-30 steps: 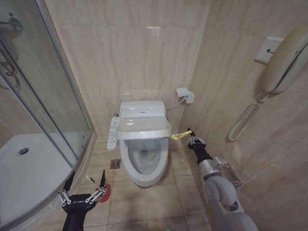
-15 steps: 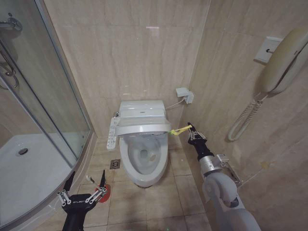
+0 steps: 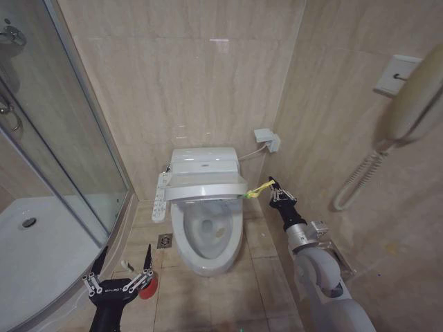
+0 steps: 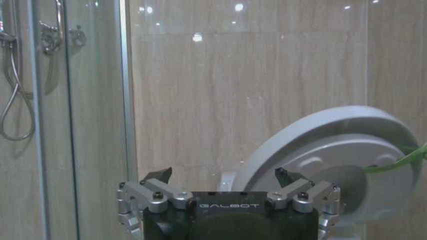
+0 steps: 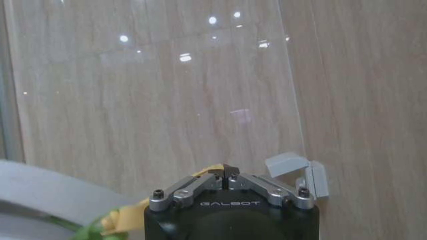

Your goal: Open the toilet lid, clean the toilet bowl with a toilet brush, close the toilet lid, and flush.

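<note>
The toilet lid (image 3: 206, 187) hangs partly raised over the toilet bowl (image 3: 208, 238), its yellow-green strap (image 3: 256, 191) stretched out to one side. My right gripper (image 3: 272, 187) is shut on that strap's end; the right wrist view shows the shut gripper (image 5: 227, 171) pinching the strap (image 5: 127, 217) beside the lid (image 5: 47, 192). My left gripper (image 3: 119, 271) waits open low on the floor side, next to the toilet brush handle (image 3: 128, 265) and its red cup holder (image 3: 147, 289). In the left wrist view the open left gripper (image 4: 223, 174) faces the tilted lid (image 4: 333, 165).
A glass shower enclosure (image 3: 62, 187) curves along the left. The white button panel (image 3: 160, 196) sticks out from the toilet's left side. A floor drain (image 3: 165, 240) lies beside the bowl. A wall phone (image 3: 408, 104) and a socket box (image 3: 267, 138) hang on the right wall.
My right gripper has risen a little with the strap, tipping the lid slightly higher. The whole head picture has shifted a bit. The left arm has stayed put.
</note>
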Robot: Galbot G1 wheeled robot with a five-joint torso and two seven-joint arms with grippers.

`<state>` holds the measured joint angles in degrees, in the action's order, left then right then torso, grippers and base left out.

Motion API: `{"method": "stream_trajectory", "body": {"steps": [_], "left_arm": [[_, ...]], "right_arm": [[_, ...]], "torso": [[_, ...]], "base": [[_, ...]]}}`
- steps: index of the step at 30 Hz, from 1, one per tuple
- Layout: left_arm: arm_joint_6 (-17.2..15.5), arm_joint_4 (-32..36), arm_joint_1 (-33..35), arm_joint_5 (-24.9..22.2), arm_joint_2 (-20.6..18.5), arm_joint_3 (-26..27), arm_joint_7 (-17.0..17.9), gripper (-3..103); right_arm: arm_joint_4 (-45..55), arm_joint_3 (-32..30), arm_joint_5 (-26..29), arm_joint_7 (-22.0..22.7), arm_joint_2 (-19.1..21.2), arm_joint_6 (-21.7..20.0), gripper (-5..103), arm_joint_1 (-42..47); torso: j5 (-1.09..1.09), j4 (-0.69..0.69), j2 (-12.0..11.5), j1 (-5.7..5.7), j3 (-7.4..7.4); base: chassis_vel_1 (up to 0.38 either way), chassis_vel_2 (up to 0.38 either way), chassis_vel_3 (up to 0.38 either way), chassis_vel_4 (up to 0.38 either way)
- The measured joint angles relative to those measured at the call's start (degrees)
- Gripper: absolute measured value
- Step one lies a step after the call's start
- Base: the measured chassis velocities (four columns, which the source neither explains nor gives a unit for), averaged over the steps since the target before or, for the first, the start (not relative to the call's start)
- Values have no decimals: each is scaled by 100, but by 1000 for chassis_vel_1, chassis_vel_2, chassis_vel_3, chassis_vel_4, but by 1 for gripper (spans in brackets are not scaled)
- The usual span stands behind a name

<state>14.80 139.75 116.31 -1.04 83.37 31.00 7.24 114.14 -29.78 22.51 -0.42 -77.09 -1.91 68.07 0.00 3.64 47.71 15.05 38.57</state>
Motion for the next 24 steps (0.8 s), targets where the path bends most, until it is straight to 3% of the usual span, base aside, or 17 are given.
{"method": "stream_trajectory", "body": {"steps": [24], "left_arm": [[0, 0, 0, 0, 0, 0, 0, 100]], "right_arm": [[33, -56, -4, -3, 37, 158, 1, 49]], "torso": [[0, 0, 0, 1, 0]], "base": [[-50, 49, 47, -52]]}}
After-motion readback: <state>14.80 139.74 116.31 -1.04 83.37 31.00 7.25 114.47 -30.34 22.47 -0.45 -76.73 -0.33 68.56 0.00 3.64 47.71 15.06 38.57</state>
